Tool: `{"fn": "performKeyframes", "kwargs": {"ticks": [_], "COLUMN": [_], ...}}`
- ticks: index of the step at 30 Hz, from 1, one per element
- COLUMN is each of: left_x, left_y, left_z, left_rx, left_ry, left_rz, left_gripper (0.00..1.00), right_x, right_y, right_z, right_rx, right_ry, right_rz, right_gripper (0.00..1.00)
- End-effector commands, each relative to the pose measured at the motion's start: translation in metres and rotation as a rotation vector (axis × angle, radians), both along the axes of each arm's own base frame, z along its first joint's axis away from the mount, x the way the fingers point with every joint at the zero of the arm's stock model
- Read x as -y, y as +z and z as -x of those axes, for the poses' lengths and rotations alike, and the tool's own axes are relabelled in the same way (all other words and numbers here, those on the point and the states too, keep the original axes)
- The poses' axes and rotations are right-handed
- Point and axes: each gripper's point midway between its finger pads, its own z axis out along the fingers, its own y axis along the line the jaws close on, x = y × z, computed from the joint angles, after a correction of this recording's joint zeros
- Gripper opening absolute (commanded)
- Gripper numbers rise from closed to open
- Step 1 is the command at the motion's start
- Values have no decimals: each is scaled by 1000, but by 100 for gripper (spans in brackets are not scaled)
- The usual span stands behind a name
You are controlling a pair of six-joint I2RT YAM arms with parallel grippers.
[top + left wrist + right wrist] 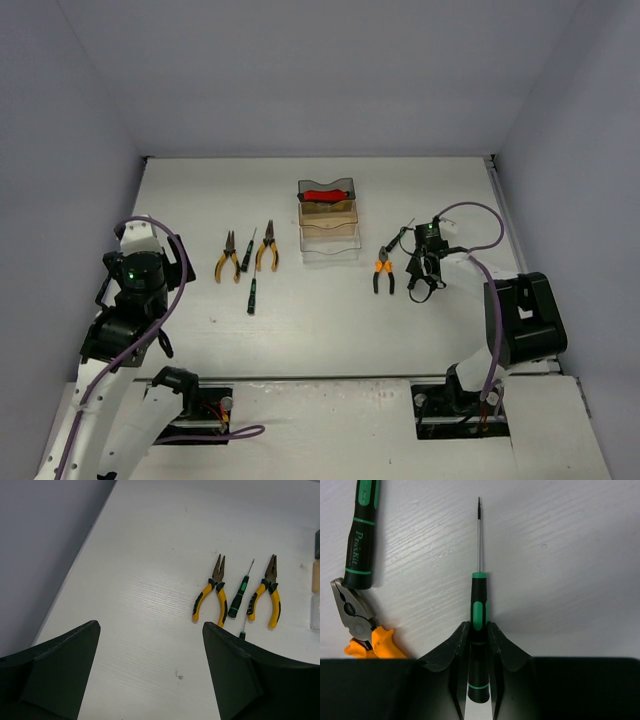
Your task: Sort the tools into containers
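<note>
Right claw point(479, 632) pinches the thin black-and-green plastic-handled screwdriver point(478, 600) mid-handle, flat on the white counter point(570, 555) beside orange-handled pliers point(365, 630). Likely light, stiff, a bit slick: you're on the fat handle, not the needle shaft.

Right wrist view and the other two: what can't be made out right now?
Right wrist: the orange pliers have their handles hidden behind the body of the right hand; the second screwdriver is cut by the top edge.
Left wrist: the containers are cut by the right edge; the lower screwdriver is mostly behind a finger of the left hand.
Top external: whether the amber bin and the clear bin hold anything is too small to tell.
</note>
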Motion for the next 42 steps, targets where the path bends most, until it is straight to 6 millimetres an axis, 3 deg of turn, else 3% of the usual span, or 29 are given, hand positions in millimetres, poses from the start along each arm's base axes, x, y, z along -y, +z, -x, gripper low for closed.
{"fn": "performKeyframes", "kwargs": {"ticks": [1, 3, 7, 9, 12, 15, 17, 19, 22, 30, 36, 42], "left_x": [0, 1, 2, 2, 2, 2, 1, 1, 0, -3, -3, -3], "left_y": [12, 13, 12, 12, 12, 11, 11, 11, 9, 6, 3, 2], "left_z": [-7, -7, -7, -7, -6, -6, -6, -6, -6, -7, -8, -9], "left_rx": [48, 50, 46, 48, 50, 49, 49, 46, 41, 28, 15, 9], "left_ry": [4, 1, -7, -10, -12, -13, -8, -7, -6, 9, 5, 7], "left_rz": [4, 8, 10, 11, 11, 10, 8, 5, 1, -14, -17, -21], "left_gripper": [81, 81, 81, 81, 81, 81, 80, 81, 81, 81, 81, 81], "right_x": [8, 9, -12, -35, -64, -101, -126, -150, -185, -241, -259, -259], "right_y": [13, 31, 96, 133, 169, 201, 210, 200, 204, 189, 152, 127], "right_z": [-9, -16, -48, -66, -91, -114, -127, -134, -136, -143, -151, -161], "right_rx": [36, 75, 222, 298, 373, 458, 500, 515, 610, 736, 680, 629], "right_ry": [-19, -16, 146, 305, 487, 711, 883, 1088, 1373, 1716, 1776, 1787], "right_rz": [68, 92, 171, 211, 237, 221, 246, 306, 358, 458, 516, 543], "right_gripper": [4, 0, 0, 0, 0, 1, 5, 10, 12, 14, 19, 25]}}
